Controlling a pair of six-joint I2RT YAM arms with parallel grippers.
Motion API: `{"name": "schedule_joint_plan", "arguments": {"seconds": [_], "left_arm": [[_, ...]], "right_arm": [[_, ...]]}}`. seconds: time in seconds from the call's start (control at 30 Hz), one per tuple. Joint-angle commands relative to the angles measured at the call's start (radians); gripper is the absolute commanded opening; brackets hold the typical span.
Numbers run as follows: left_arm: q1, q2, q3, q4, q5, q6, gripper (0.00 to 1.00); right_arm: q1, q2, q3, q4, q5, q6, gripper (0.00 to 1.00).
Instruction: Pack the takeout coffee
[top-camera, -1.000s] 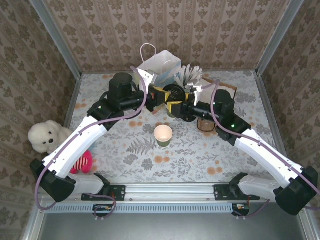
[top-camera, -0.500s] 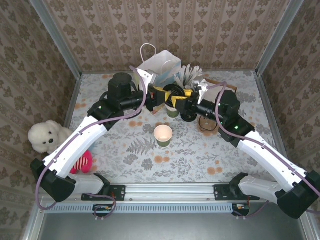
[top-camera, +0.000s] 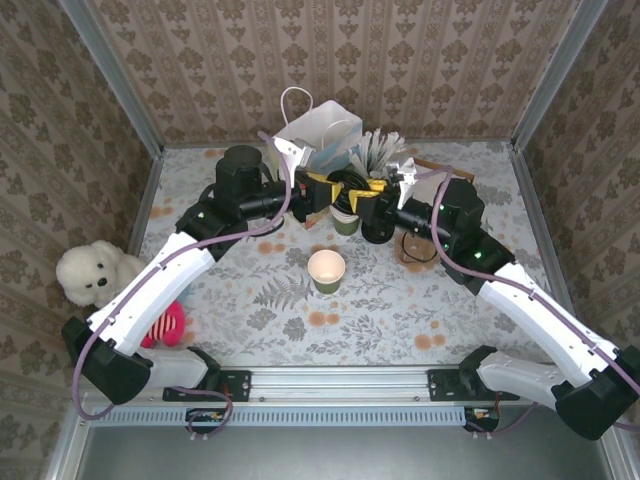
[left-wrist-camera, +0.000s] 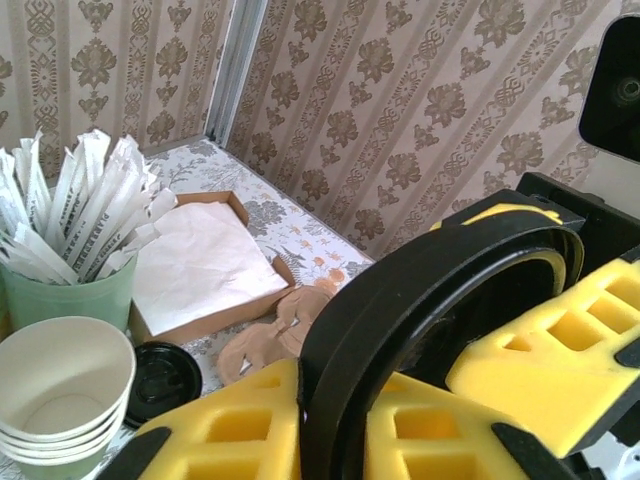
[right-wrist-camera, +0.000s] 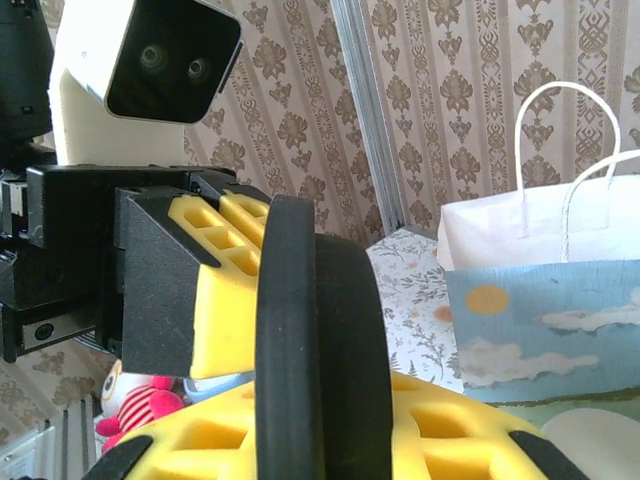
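Note:
A round black plastic lid (left-wrist-camera: 430, 290) hangs on edge above the back middle of the table, pinched from both sides. My left gripper (top-camera: 325, 195) is shut on it, its yellow pads (left-wrist-camera: 220, 420) pressing either face. My right gripper (top-camera: 368, 200) has its pads (right-wrist-camera: 440, 440) closed on the same lid (right-wrist-camera: 310, 330) from the opposite side. The dark-green takeout coffee cup (top-camera: 327, 270) stands lidless on the table, nearer than both grippers, with its cream inside showing.
A white paper bag (top-camera: 320, 135) stands at the back. Beside it are a pale-green cup of white sticks (left-wrist-camera: 70, 290), a cardboard tray with white paper (left-wrist-camera: 210, 270), stacked lidless cups (left-wrist-camera: 60, 400), a spare black lid (left-wrist-camera: 160, 375) and brown sleeves (top-camera: 415, 248). A teddy (top-camera: 90, 272) sits at the left.
My right gripper has moved up and slightly back and right at the lid and closed its jaws on it. The left arm has held the lid in place.

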Motion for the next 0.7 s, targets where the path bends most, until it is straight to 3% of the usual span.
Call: {"name": "schedule_joint_plan", "arguments": {"seconds": [0.0,0.3,0.43,0.5,0.6,0.67], "left_arm": [[0.004,-0.018,-0.025,0.043,0.05,0.005,0.24],[0.033,-0.092,-0.1,0.039,0.074,0.038,0.51],[0.086,-0.139,-0.134,-0.002,0.042,0.025,0.52],[0.112,-0.185,-0.16,0.001,-0.04,-0.002,0.53],[0.168,-0.25,-0.207,0.009,-0.15,-0.071,0.7],[0.215,-0.27,-0.221,-0.003,-0.153,-0.112,0.81]], "right_arm": [[0.005,-0.007,0.063,-0.053,0.037,-0.118,0.08],[0.013,0.032,0.124,-0.103,0.158,-0.343,0.07],[0.032,0.065,0.166,-0.134,0.168,-0.509,0.08],[0.056,0.095,0.196,-0.158,0.205,-0.588,0.08],[0.116,0.126,0.195,-0.1,0.325,-0.735,0.08],[0.153,0.137,0.168,-0.021,0.379,-0.861,0.07]]}}
